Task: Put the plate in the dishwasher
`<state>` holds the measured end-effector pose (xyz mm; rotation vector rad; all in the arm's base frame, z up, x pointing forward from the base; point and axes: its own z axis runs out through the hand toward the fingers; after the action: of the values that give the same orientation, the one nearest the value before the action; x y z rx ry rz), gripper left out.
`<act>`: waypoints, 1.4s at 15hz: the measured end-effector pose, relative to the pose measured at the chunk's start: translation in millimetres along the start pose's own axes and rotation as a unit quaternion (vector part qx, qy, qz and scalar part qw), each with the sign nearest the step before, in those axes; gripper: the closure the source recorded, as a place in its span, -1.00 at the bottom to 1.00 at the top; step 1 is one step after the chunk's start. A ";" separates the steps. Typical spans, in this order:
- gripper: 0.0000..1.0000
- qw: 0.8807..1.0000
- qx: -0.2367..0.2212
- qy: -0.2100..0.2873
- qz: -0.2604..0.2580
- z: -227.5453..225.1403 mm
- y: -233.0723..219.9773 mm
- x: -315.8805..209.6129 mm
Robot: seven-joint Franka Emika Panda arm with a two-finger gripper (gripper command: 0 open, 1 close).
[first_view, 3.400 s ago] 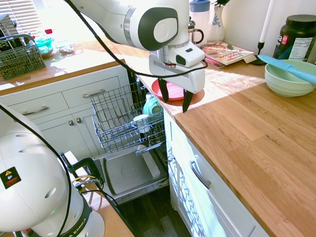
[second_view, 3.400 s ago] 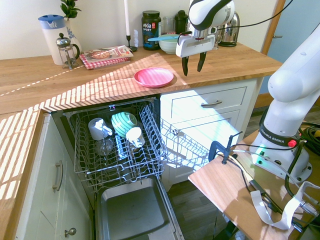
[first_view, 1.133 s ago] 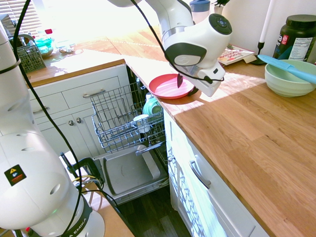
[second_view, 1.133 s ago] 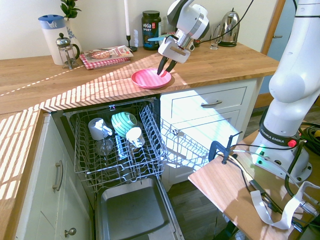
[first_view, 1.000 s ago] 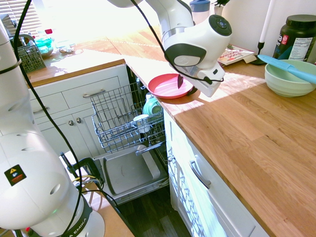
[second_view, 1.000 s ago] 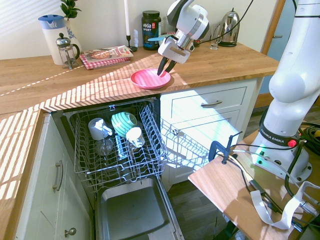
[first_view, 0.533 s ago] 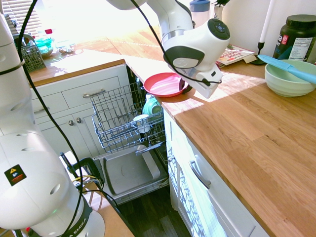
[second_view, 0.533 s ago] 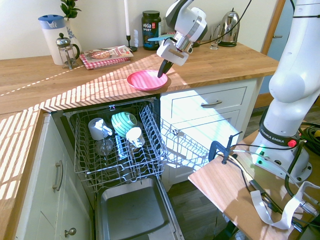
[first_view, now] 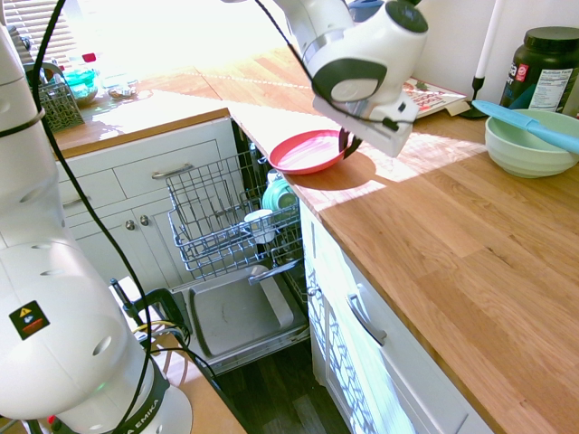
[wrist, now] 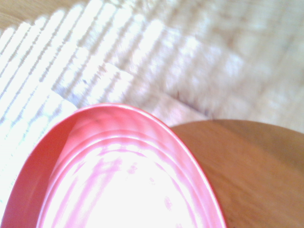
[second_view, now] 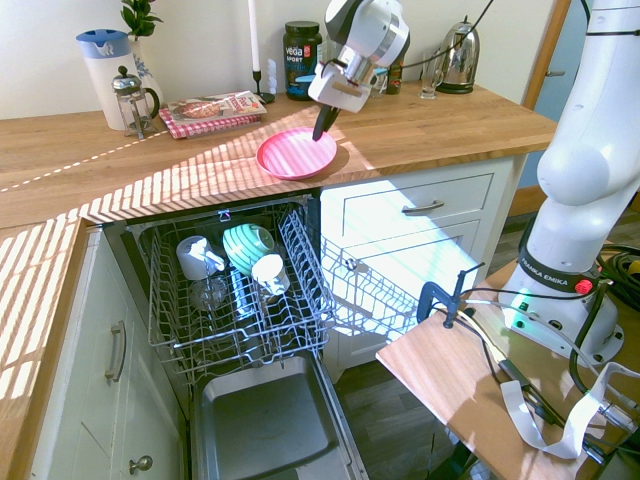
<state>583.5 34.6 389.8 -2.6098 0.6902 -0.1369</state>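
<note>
The gripper is clamped on the rim of the plate, holding it tilted just above the wooden counter. The plate is round, shallow and coral-red, with a raised rim; sunlight stripes its inside. Below the counter, the dishwasher stands open, its wire rack holding a teal bowl.

The plate is at the end effector, over the bench; below it, the dishwasher holds a mug.
</note>
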 end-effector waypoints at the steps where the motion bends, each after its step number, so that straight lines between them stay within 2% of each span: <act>1: 1.00 1.000 -0.013 0.008 -0.022 -21.0 -24.4 2.0; 4: 1.00 0.992 -0.056 0.049 -0.098 -47.7 -116.2 -31.8; 7: 1.00 0.974 -0.099 0.110 -0.174 -17.0 -196.4 -138.0; 10: 1.00 0.949 -0.130 0.163 -0.238 36.2 -208.8 -263.3; 13: 1.00 0.923 -0.160 0.223 -0.268 73.7 -219.6 -328.5; 15: 1.00 0.899 -0.185 0.277 -0.283 99.0 -249.2 -361.8; 17: 1.00 0.864 -0.221 0.331 -0.309 157.1 -256.0 -388.3; 19: 1.00 0.826 -0.271 0.362 -0.336 234.7 -237.0 -402.4; 20: 1.00 0.817 -0.288 0.362 -0.345 266.4 -233.3 -406.2; 21: 1.00 0.815 -0.295 0.358 -0.348 293.7 -234.9 -410.6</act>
<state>390.4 533.0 233.7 -3.2789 -0.1198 -1.3805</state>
